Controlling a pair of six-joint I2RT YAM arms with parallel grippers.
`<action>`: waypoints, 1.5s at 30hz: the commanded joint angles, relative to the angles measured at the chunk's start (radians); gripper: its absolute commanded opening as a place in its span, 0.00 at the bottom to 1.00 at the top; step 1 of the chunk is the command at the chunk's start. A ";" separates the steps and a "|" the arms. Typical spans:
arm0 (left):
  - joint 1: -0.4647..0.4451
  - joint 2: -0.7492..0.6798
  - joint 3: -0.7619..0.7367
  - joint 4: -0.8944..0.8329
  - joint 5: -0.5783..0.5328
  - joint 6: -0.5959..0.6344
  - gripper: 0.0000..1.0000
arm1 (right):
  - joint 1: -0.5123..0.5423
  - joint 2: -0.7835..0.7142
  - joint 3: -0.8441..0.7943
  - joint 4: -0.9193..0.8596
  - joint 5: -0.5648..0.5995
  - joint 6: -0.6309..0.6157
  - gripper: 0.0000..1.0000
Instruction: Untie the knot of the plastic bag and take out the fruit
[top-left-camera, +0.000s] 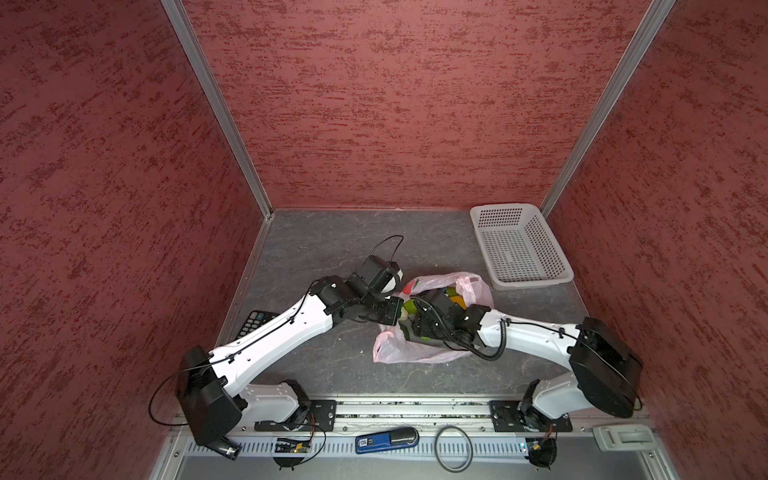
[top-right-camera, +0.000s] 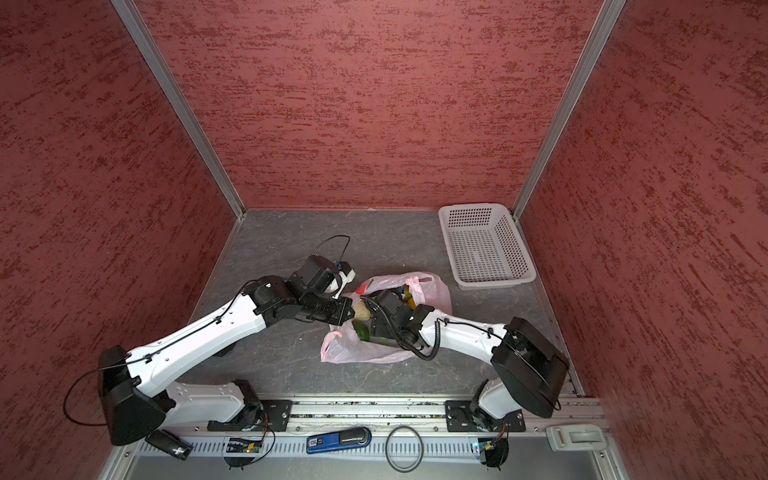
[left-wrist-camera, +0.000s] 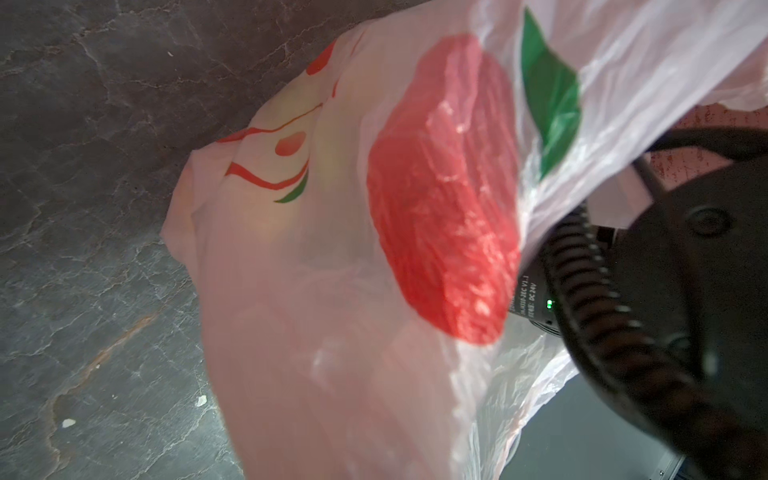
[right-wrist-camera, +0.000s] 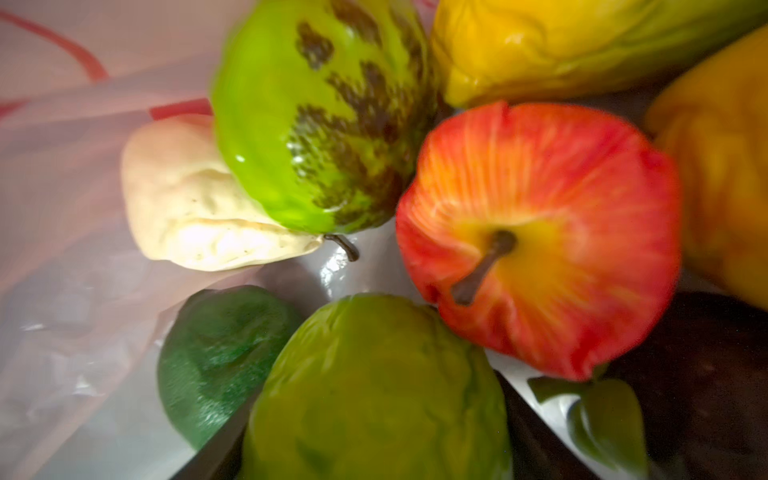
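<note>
In the pink plastic bag (top-left-camera: 401, 353), our right gripper (top-left-camera: 410, 326) straddles, jaws parted, the yellow-green fruit (right-wrist-camera: 374, 386) directly beneath, grip unclear; our left gripper (top-left-camera: 392, 313) is clamped on the rim.

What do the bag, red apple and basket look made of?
Bag: thin pink plastic film, translucent and crinkly with shiny folds. Red apple: likely painted foam or plastic, given brush-like streaks and dull sheen; can't tell which. Basket: rigid white plastic, matte, moulded hole grid.

Plastic bag (top-left-camera: 399, 349) holds fruit (top-left-camera: 409, 306) mid-table — white basket (top-left-camera: 494, 216) stands apart.
</note>
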 joint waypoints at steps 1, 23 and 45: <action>0.003 0.008 0.016 -0.017 -0.009 0.012 0.00 | -0.005 -0.018 0.036 -0.019 -0.006 -0.012 0.45; 0.004 0.021 0.019 0.055 -0.045 -0.018 0.00 | 0.062 -0.192 0.294 -0.296 -0.048 -0.083 0.43; 0.010 0.024 0.033 0.056 -0.055 -0.017 0.00 | -0.079 -0.246 0.678 -0.469 -0.090 -0.178 0.43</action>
